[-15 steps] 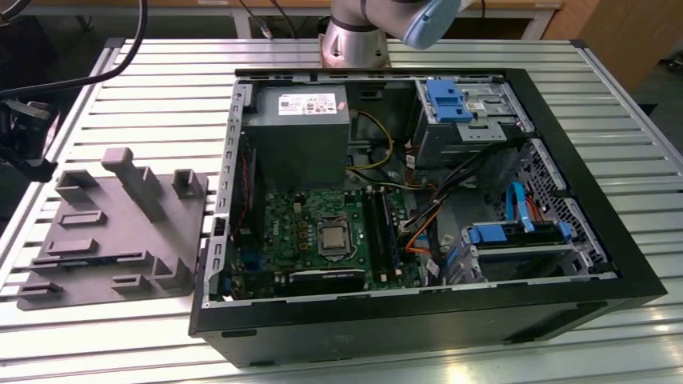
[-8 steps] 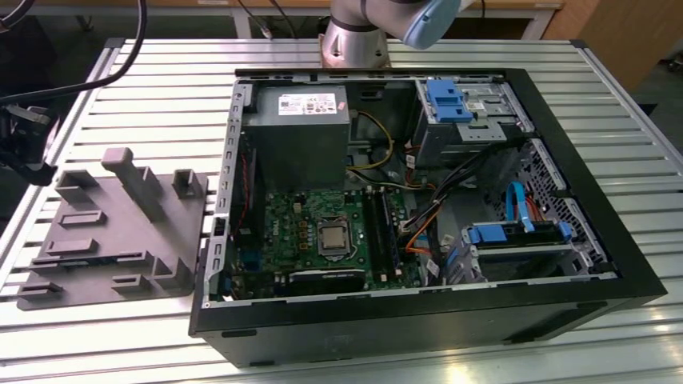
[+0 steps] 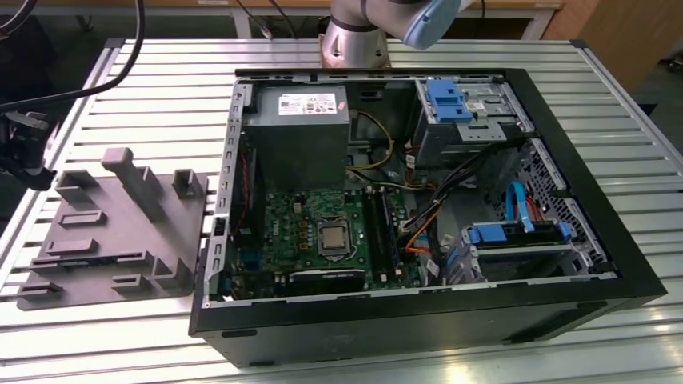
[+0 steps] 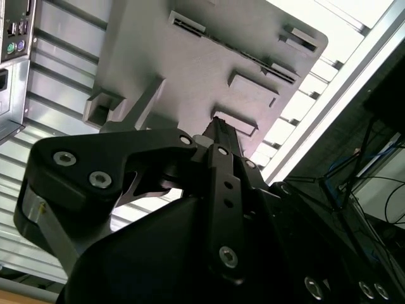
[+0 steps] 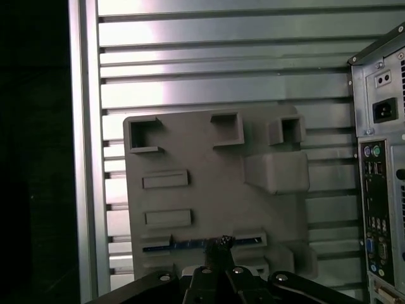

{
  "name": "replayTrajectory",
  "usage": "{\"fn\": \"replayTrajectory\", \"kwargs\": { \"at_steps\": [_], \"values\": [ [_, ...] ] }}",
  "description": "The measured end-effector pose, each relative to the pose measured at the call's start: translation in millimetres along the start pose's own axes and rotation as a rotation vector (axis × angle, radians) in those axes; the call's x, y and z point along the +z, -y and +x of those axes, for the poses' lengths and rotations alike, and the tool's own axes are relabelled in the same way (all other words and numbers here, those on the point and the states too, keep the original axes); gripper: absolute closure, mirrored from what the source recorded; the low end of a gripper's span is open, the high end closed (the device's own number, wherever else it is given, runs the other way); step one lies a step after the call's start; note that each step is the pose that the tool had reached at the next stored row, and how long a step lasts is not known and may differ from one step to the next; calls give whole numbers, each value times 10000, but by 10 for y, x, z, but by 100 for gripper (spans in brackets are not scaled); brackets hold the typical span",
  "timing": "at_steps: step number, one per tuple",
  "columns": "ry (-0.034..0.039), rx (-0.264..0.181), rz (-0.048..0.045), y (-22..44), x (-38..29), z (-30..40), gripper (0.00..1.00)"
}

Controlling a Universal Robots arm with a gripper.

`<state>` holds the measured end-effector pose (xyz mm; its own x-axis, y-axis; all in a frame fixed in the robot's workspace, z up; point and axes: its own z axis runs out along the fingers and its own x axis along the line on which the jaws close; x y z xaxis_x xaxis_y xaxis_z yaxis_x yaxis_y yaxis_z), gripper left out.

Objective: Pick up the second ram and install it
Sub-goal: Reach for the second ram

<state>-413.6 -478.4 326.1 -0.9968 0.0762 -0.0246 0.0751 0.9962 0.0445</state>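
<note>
The second ram (image 5: 177,244) lies edge-on as a thin blue-dark strip in a long slot of the grey moulded tray (image 5: 209,190). In the first wrist view my gripper (image 5: 218,246) hangs above the middle of that strip, well clear of the tray. Its dark fingertips are drawn together with nothing between them. The second wrist view shows the gripper (image 4: 219,125) from the side, with its black finger pointing at the tray (image 4: 171,69). In the exterior view the tray (image 3: 117,232) lies on the slatted table to the left of the open computer case (image 3: 427,200).
Inside the case the motherboard (image 3: 320,232) has its memory slots (image 3: 379,228) beside the processor. The power supply (image 3: 297,128), blue drive brackets and orange cables crowd the rest. The case's rear panel (image 5: 380,190) stands close beside the tray. The arm's base (image 3: 357,40) rises behind the case.
</note>
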Motion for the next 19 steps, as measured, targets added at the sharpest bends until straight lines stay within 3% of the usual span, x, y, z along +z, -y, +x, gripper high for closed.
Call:
{"fn": "replayTrajectory", "kwargs": {
  "at_steps": [19],
  "values": [
    [-4,1,1,67,76,19,89]
  ]
}}
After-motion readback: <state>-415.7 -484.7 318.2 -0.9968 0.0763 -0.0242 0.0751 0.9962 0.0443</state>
